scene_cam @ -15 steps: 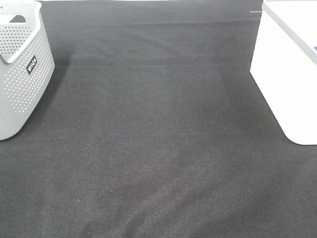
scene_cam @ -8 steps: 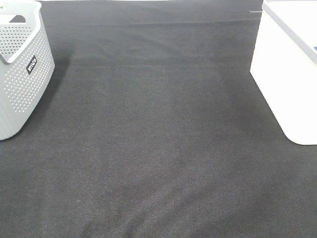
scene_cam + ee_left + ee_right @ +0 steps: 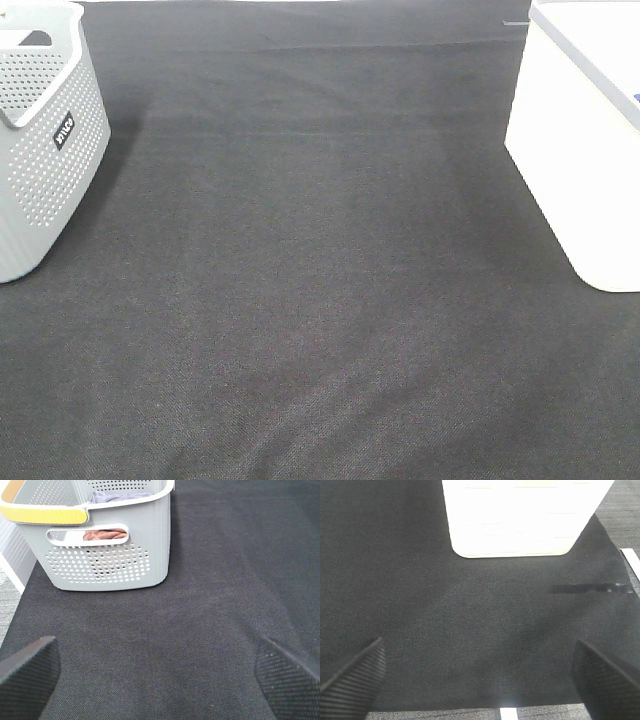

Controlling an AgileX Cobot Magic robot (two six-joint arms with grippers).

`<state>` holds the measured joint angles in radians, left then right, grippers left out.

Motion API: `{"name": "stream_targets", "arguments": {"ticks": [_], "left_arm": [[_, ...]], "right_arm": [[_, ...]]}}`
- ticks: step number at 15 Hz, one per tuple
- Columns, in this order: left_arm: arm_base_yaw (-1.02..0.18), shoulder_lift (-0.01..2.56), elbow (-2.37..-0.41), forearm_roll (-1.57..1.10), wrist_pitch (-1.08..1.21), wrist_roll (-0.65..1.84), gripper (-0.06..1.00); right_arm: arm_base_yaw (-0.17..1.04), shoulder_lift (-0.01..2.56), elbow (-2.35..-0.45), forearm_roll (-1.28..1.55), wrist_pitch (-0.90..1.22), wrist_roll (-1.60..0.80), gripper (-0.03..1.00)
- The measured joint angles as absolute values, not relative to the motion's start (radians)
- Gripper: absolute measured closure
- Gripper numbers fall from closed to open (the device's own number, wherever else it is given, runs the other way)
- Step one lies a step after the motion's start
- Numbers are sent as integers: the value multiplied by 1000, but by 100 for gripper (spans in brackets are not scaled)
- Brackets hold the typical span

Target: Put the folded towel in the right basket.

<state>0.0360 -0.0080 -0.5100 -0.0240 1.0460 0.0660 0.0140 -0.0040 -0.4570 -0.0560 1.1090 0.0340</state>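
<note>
Left wrist view: grey perforated basket (image 3: pixel 107 545) holds cloth (image 3: pixel 104 534); white basket (image 3: pixel 580 140) sits right; both hands spread, empty.

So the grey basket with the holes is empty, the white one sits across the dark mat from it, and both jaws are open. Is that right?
Not quite. The grey basket is not empty: the left wrist view shows a reddish-brown cloth through its handle slot and a purplish one above. The white basket does sit across the dark mat, and both jaws are open.
</note>
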Motion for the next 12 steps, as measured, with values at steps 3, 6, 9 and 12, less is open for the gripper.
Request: {"name": "stream_targets", "arguments": {"ticks": [3, 6, 9, 12], "left_arm": [[36, -8, -510, -24, 1046, 66, -5], [36, -8, -510, -24, 1046, 66, -5], [36, -8, -510, -24, 1046, 66, -5], [36, -8, -510, -24, 1046, 66, -5]], "right_arm": [[14, -4, -457, -56, 1109, 34, 0], [14, -4, -457, -56, 1108, 34, 0], [14, -4, -457, -56, 1108, 34, 0], [14, -4, -457, -56, 1108, 34, 0]]}}
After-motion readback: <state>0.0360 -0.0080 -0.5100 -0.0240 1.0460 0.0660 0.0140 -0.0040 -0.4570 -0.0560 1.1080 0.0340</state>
